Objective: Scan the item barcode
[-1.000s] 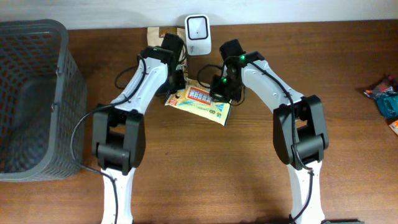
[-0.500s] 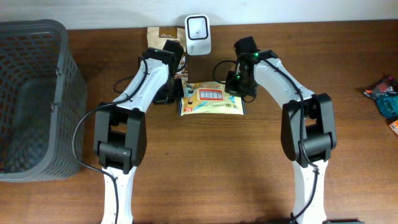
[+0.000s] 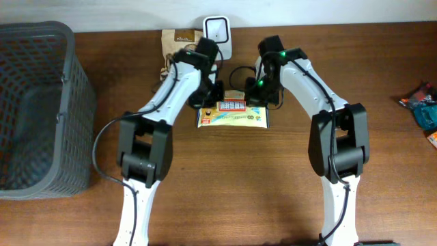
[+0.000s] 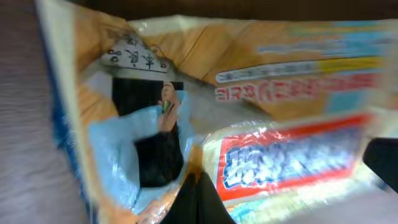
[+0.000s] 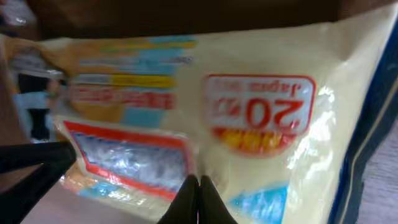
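Over a yellow snack packet point(image 3: 232, 113), the left gripper point(image 4: 196, 202) and right gripper point(image 5: 199, 199) are shut near the table's far edge, just before the white scanner point(image 3: 216, 31), likely flattening its barcode.

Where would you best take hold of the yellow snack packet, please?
By its two short ends, one tool from each side. The yellow snack packet is a wide, flat bag, so pinching its thin edges should keep it taut and the printed face uncovered. The left tool and right tool are shut over its printed face now.
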You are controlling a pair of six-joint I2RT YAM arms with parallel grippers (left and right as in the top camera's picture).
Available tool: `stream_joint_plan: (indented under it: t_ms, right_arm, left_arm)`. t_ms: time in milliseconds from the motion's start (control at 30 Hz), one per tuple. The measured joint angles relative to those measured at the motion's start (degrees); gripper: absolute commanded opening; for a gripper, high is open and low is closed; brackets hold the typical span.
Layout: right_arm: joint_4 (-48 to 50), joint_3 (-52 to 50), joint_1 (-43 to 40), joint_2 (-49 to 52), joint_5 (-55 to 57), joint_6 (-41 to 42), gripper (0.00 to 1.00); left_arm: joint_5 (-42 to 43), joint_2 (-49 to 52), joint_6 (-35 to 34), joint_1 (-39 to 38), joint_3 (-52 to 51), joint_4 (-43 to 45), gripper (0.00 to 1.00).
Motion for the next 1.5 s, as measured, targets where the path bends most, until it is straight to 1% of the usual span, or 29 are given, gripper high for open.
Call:
stream_joint_plan:
  t_ms: [33, 100, 233, 267, 300, 333, 367, 400, 433, 467, 500, 600, 667, 700, 767, 833, 867, 967, 1000, 1067, 1100, 1133, 1267, 1367, 1433, 1500]
  right_arm:
    - [2.14, -2.25, 0.00, 0.09, 0.09, 0.00, 0.04]
    - [3.04, -3.17, 0.00, 0.02, 1.22, 0.02, 0.04]
    - [1.42, -3.13, 0.00, -0.11, 4.85, 0.00, 0.04]
    - [-0.37, -2.36, -0.07, -0.11, 5.68, 0.00, 0.04]
    - [-4.00, -0.39, -0.39, -0.11, 6.84, -0.13, 0.16]
    - [-6.01, 1.51, -0.68, -0.09, 7.28, -0.22, 0.54]
    - [-7.98, 4.37, -1.40, -0.20, 7.82, -0.39, 0.97]
    - [-10.88, 6.62, -1.95, -0.15, 7.98, -1.09, 0.99]
    - [-13.22, 9.20, -2.73, -0.46, 8.04, -1.84, 0.99]
    - [-13.77, 10.58, -3.50, -0.68, 8.07, -2.75, 0.99]
    - [-14.19, 10.82, -4.07, -0.96, 8.09, -3.67, 0.99]
    - [-13.62, 7.96, -5.33, -1.09, 8.31, -5.99, 0.99]
    - [-9.99, 3.65, -5.14, -1.09, 7.98, -6.29, 0.99]
    - [-5.51, 0.24, -4.92, -1.09, 6.32, -6.38, 0.99]
    - [0.04, -3.32, -4.70, -1.07, 3.28, -6.58, 0.99]
    - [3.43, -4.70, -4.57, -1.09, 1.18, -6.56, 0.99]
    - [4.28, -4.85, -4.55, -1.09, 0.26, -6.58, 0.96]
    - [6.14, -5.60, -4.46, -1.09, -0.76, -6.54, 0.80]
    - [7.67, -6.23, -4.33, -1.20, -1.05, -6.62, 0.73]
    - [11.41, -8.26, -3.91, -1.73, -1.40, -6.75, 0.38]
    - [12.33, -9.16, -3.76, -1.97, -1.29, -6.58, 0.18]
    - [12.66, -9.86, -3.72, -2.05, -1.27, -6.01, 0.04]
    - [12.17, -10.36, -3.58, -2.05, -1.95, -4.74, 0.04]
    - [6.14, -6.64, -4.07, -2.05, 0.39, -4.52, 0.04]
    - [-0.61, -1.97, -4.48, -2.60, 5.09, -4.87, 0.04]
    - [-7.67, 5.27, -4.63, -6.12, 14.14, -5.60, 0.04]
  left_arm:
    - [0.26, 0.92, 0.00, -0.02, 0.00, -0.04, 0.00]
    - [-1.44, 1.25, -0.09, 0.13, 0.68, -1.01, 0.00]
    - [-13.60, 1.27, -0.76, 0.59, 0.81, -5.16, 0.00]
    - [-14.82, 1.27, -0.90, 0.83, 0.96, -5.95, 0.00]
    - [-16.63, 1.36, -0.96, 1.31, 2.45, -8.61, 0.00]
    - [-17.11, 1.36, -1.01, 1.55, 3.89, -9.75, 0.00]
    - [-17.77, 1.36, -1.16, 2.05, 7.30, -12.02, 0.08]
    - [-18.05, 1.20, -1.16, 2.40, 9.77, -13.53, 0.24]
    - [-18.21, 0.90, -1.09, 2.84, 11.65, -14.14, 0.60]
    - [-18.38, 0.44, -1.42, 3.45, 13.16, -14.97, 0.88]
    - [-18.43, 0.07, -1.44, 3.93, 13.33, -15.19, 0.99]
    - [-18.51, -0.15, -1.62, 6.32, 12.72, -15.43, 0.99]
    - [-18.71, -0.15, -1.60, 7.45, 11.74, -14.93, 0.99]
    - [-18.91, -0.15, -1.60, 7.61, 10.86, -14.62, 0.99]
    - [-18.88, -0.15, -1.57, 7.58, 9.92, -14.51, 0.99]
    - [-18.86, -0.15, -1.57, 7.43, 8.79, -14.51, 0.99]
    - [-18.88, -0.15, -1.57, 7.45, 8.59, -14.53, 0.99]
    - [-18.88, -0.15, -1.57, 7.45, 8.50, -14.23, 0.99]
    - [-18.86, -0.15, -1.60, 7.45, 8.48, -14.01, 0.99]
    - [-18.84, -0.15, -1.57, 7.45, 8.48, -13.64, 0.99]
    - [-18.84, -0.15, -1.57, 7.45, 8.48, -13.62, 0.99]
    - [-18.84, -0.15, -1.57, 7.45, 8.48, -13.57, 0.99]
    - [-18.84, -0.15, -1.57, 7.45, 8.44, -13.38, 0.99]
    - [-18.84, -0.15, -1.60, 7.45, 8.44, -13.42, 0.99]
    - [-18.84, -0.15, -1.57, 7.45, 8.44, -13.20, 0.99]
    - [-18.84, -0.15, -1.57, 7.45, 8.41, -12.98, 0.99]
